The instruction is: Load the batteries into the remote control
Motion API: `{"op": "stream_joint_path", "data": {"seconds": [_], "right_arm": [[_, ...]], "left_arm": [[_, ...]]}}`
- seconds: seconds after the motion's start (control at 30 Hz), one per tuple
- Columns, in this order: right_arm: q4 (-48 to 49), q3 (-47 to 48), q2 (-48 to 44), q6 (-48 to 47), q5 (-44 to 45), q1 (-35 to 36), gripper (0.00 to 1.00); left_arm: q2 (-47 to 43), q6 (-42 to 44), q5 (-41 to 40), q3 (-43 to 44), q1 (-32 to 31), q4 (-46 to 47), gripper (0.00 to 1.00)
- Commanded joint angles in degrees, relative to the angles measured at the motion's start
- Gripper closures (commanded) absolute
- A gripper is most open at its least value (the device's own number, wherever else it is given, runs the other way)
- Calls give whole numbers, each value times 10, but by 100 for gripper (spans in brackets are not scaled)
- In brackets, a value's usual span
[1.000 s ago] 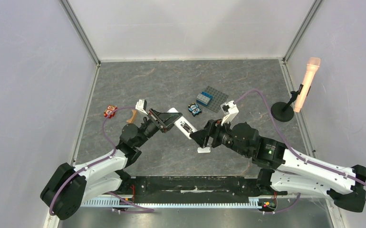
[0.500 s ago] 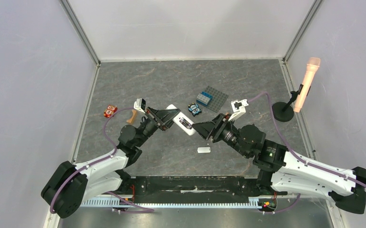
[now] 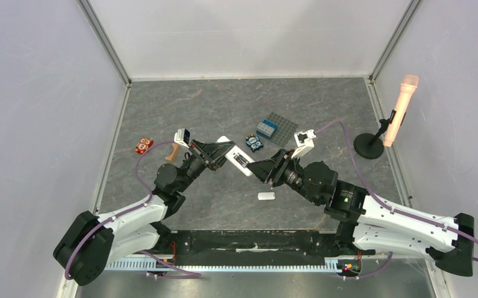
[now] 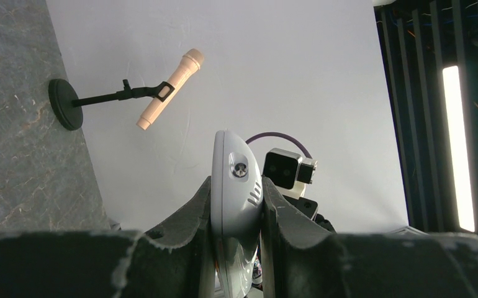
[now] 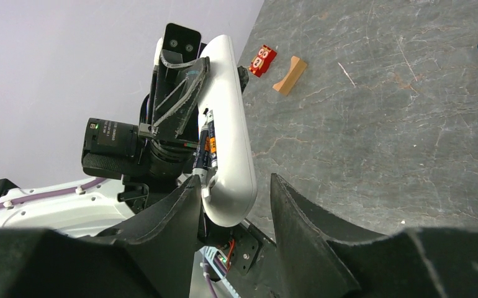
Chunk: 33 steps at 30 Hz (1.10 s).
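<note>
- With the left gripper (image 3: 223, 152) pinched narrow on the remote control (image 3: 239, 161), holds it up over the middle of the tabletop (image 3: 224, 105) in the top view. Faces the right gripper (image 3: 255, 170), half open at the remote control's near end.
- Same view: shows a dark slot in the white back. Shows too a small white cover piece (image 3: 266, 196), lying flat toward the near edge, apart from both arms.
- Left wrist view: clamps the smooth, rounded shell edge-on between two dark, rough-looking fingers (image 4: 194, 217). Gives no sight of the battery bay from here.
- Right wrist view: finds the batteries (image 5: 207, 148) lying lengthwise in the open bay, slim and dark with orange print. Cannot tell whether both are fully seated.
- Brackets the rounded end with the right jaws half open, one tip close by the bay's edge. Cannot tell whether touching.
- Could spill a battery, with the bay uncovered and the remote control held tilted, if nudged by that fingertip or if the slick plastic slips in the pinch.
- Could wedge a cell crooked by pressing off-centre, being small, round and smooth. Once dropped, would likely roll across the hard, stone-patterned surface toward an edge.
</note>
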Motion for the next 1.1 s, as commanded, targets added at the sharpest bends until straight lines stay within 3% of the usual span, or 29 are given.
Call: {"op": "stream_joint_path", "data": {"seconds": [0.0,0.2,0.47,1.07], "right_arm": [[16,9,3,0,2,0,53],[13,9,4,5,8,0,51],[11,8,-22,7,18,0,36],[5,11,-1,-2,-7,1,47]], "left_arm": [[-11,-22,-14,12,-3,24,98],[-12,-21,-16,9,-4,23,98],[-13,-18,-18,6,-4,15,98],[-16,-20,-23,6,-4,11,98]]}}
